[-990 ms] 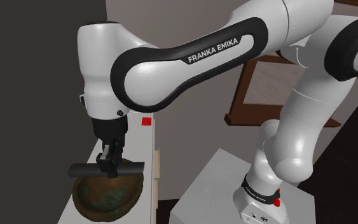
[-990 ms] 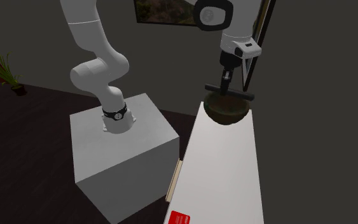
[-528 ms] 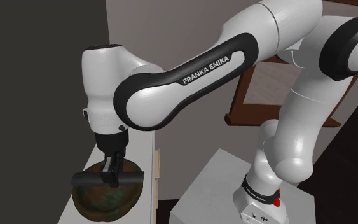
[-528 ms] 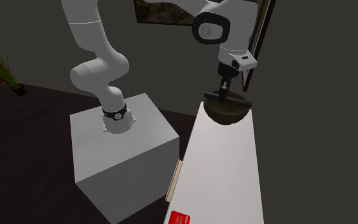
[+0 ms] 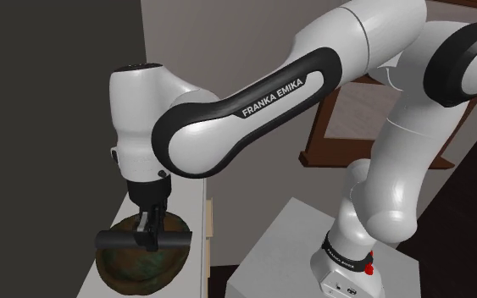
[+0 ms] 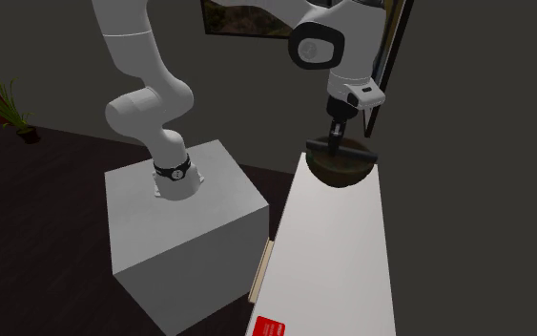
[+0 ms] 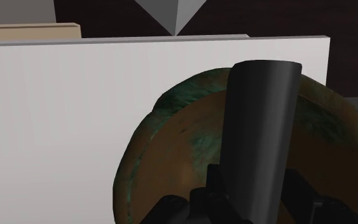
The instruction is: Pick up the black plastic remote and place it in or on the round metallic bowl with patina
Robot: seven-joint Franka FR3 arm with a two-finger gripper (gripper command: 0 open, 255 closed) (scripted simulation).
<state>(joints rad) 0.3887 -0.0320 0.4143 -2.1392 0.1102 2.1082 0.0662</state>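
1. Remote [image 5: 175,240], black and bar-shaped, lay level across the mouth of the round bowl [image 5: 135,269]. It was clasped at its middle by the black gripper [image 5: 150,239], which pointed straight down.
2. From the wrist view we saw the two fingers [image 7: 214,186] pressed against the remote's long sides. The bowl's brown inside, streaked green toward the rim, sat directly beneath.
3. We could not tell whether the remote touched the bowl's rim or hung just above it.
4. In the second exterior view we found the bowl standing at the far end of a long white table [image 6: 338,258], close to that end's edge.
5. We noted a small red label [image 6: 271,325] on the table's near corner, well apart from the bowl.
6. We watched the white arm [image 5: 253,93] rise from its grey box stand [image 6: 175,239] beside the table and bend over so that the hand came down on the bowl from above.
7. Behind the arm we made out a framed picture [image 6: 242,17] on the dark wall. A potted plant [image 6: 13,115] stood on the dark floor at the second exterior view's left.
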